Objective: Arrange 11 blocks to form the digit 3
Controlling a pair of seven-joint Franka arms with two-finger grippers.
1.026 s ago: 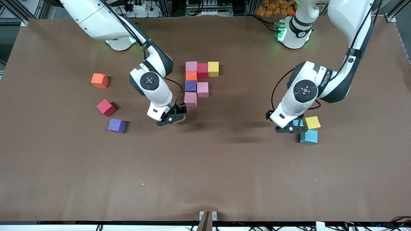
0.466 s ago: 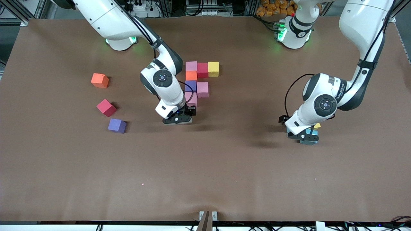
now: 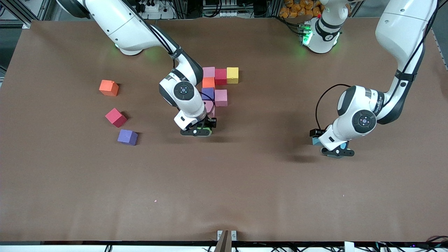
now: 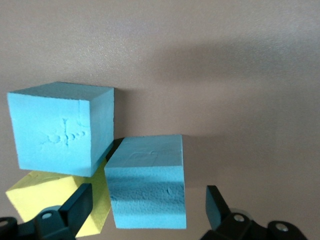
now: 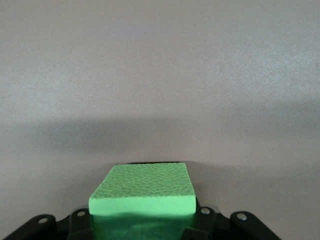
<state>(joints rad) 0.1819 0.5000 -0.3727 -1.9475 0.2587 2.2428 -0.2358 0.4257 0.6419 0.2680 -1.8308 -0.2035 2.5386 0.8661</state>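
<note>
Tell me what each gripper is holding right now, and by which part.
The right gripper holds the green block by two of its sides. The left gripper holds nothing; its open jaws straddle a blue block.

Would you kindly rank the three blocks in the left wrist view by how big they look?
1. Light blue block lying flat, the largest.
2. Light blue block between the left gripper's open fingers, similar, slightly smaller; differing nearness makes this unsure.
3. Yellow block, mostly hidden.
</note>
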